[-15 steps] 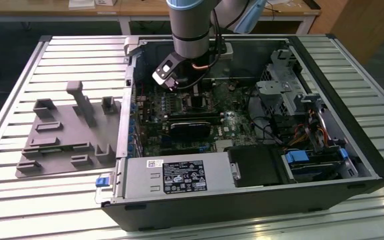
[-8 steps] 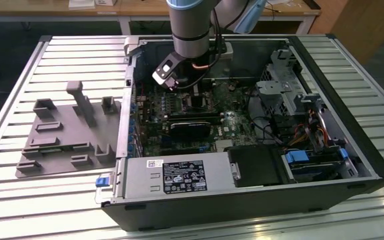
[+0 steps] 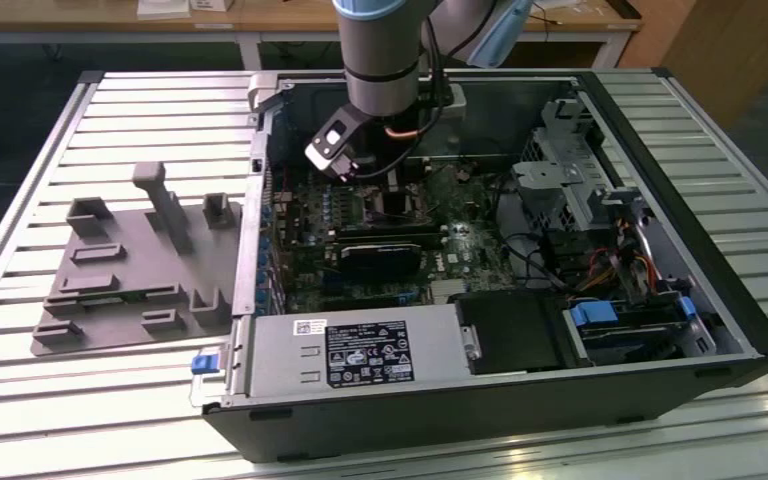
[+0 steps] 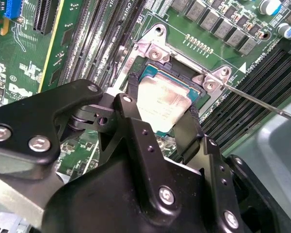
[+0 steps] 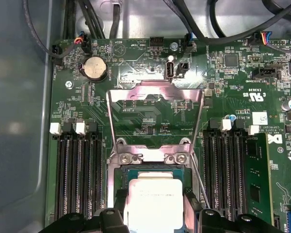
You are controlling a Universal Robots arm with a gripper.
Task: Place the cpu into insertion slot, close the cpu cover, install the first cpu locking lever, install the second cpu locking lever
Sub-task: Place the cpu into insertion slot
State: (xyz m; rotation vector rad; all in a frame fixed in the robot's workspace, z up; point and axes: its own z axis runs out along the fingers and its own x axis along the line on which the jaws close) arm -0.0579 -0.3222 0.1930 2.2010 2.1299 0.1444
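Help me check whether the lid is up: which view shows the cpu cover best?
The first wrist view: the cpu cover stands open beyond the insertion slot, its frame facing the camera. The second wrist view catches its hinge end; the exterior view has the arm across it.

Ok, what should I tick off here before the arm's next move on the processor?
1. Cover open, off the socket: ok.
2. Chip held between the fingers of the gripper: ok.
3. Chip over the socket opening: ok.
4. Chip lying flat and fully seated: cannot tell.
5. Lever unlatched, out to the side of the socket: ok.
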